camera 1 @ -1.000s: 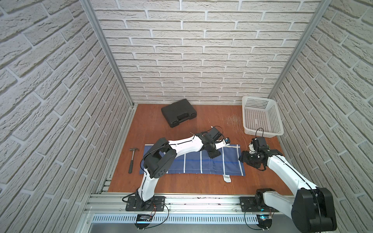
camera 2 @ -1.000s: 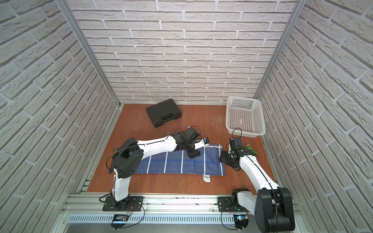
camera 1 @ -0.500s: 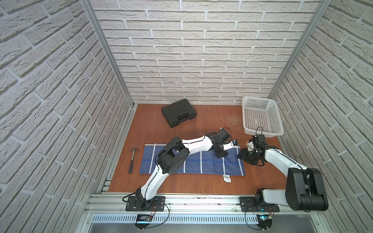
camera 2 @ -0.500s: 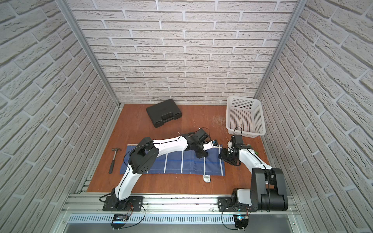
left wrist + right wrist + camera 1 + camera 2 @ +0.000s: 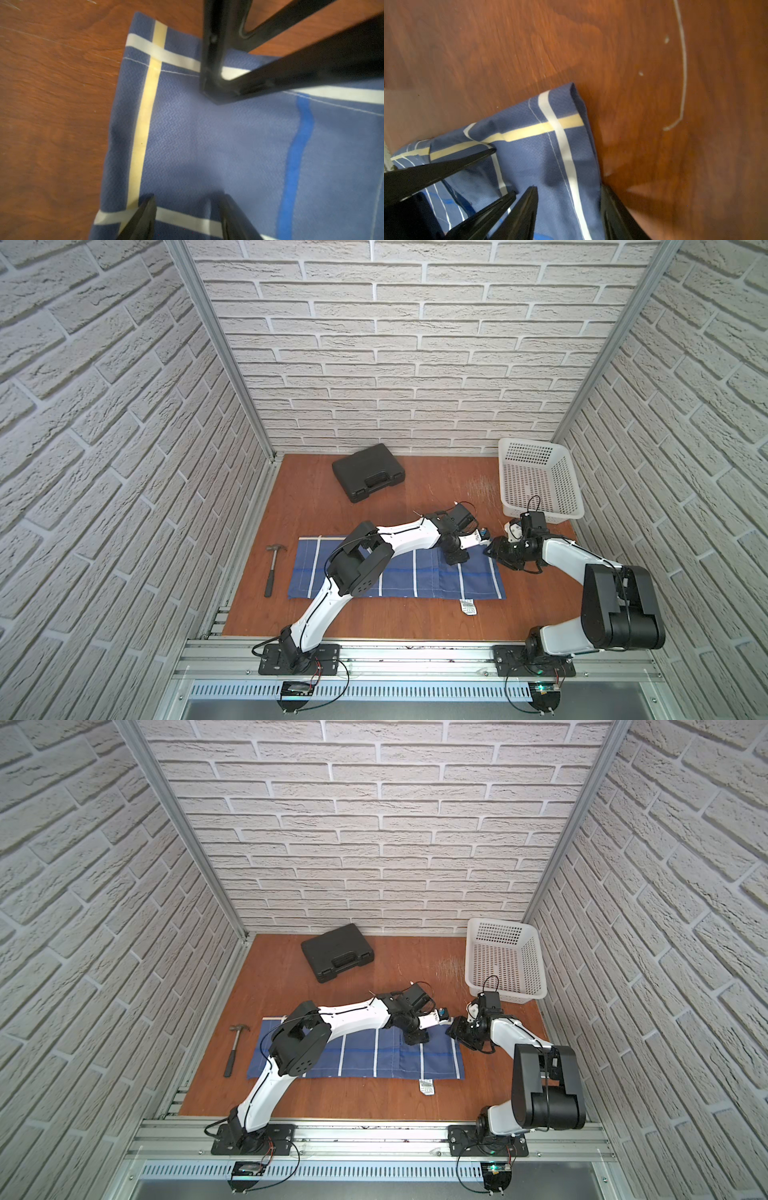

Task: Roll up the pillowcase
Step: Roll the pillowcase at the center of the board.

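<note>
Hammer (image 5: 272,568) lies well out to the left of both sets of jaws, off the cloth, no part in this; black case (image 5: 368,472) sits far back, also well clear. Pillowcase (image 5: 407,576) is spread flat on the table (image 5: 374,622), unrolled, long side running left-right, its right-hand end under the jaws, small label (image 5: 468,608) poking out of the near edge, on the near side of them. L gripper (image 5: 188,207) reaches right across to that end, jaws spread w/ flat cloth btwn the tips, yellow stripe (image 5: 145,116) just outboard of one tip, prob so it can nip the short edge where a roll would start. R gripper (image 5: 569,193) comes at the same end from the other side, jaws apart w/ the corner cloth btwn them, rucked a little, no firm nip that I can see. Both work one end bc, I'd say, that edge needs lifting evenly. Basket (image 5: 540,517) stands behind the R jaws, apart from the cloth
</note>
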`<action>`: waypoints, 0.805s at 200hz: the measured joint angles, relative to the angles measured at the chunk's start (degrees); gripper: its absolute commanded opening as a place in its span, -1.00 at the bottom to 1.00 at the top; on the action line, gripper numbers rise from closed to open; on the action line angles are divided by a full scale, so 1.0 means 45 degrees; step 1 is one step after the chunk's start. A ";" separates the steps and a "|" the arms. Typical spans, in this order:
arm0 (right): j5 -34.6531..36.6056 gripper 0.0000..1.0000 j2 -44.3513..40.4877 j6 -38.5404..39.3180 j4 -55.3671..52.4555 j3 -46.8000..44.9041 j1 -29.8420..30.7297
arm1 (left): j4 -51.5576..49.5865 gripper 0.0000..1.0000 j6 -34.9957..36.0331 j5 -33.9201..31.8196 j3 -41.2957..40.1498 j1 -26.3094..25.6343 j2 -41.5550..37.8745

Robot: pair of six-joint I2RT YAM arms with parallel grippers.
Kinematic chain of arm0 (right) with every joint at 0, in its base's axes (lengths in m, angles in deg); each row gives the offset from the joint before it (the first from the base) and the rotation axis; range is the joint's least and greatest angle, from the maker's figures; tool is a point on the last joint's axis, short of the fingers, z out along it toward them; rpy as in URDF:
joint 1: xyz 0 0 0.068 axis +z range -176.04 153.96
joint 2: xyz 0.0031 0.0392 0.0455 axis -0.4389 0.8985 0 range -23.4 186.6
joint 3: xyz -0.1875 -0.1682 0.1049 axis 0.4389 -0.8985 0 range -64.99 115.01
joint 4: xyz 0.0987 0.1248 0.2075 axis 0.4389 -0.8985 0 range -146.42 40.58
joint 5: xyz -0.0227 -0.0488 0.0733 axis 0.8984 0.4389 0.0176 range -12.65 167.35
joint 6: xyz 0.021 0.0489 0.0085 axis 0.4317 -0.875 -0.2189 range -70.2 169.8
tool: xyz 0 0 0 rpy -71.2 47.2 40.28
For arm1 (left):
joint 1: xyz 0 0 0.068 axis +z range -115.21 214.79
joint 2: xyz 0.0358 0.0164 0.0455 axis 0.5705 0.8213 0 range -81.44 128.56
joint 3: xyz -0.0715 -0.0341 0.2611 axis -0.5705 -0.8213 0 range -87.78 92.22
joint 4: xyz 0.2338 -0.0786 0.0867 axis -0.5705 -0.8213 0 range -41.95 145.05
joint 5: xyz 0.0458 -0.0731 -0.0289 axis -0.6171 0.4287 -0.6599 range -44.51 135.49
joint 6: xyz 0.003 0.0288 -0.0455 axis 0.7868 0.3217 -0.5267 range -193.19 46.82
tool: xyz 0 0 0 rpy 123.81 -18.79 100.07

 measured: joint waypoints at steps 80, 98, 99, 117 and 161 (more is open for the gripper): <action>-0.1486 -0.36 -0.0816 -0.0408 0.0092 -0.0151 -0.0010 | -0.0053 0.01 0.0087 0.0505 0.0058 0.0257 0.0068; -0.1739 -0.37 -0.1161 -0.0418 0.0121 -0.0277 -0.0010 | -0.0053 0.00 0.0102 0.0583 0.0058 0.0287 0.0073; -0.1753 -0.38 -0.1185 -0.0413 0.0121 -0.0291 -0.0010 | -0.0053 0.00 0.0102 0.0583 0.0058 0.0291 0.0073; -0.1914 -0.40 -0.1409 -0.0418 0.0117 -0.0486 -0.0010 | -0.0053 0.00 0.0117 0.0612 0.0058 0.0296 0.0073; -0.2137 -0.50 -0.1807 -0.0471 0.0092 -0.0792 -0.0010 | -0.0024 -0.02 0.0097 0.0743 0.0058 0.0350 0.0078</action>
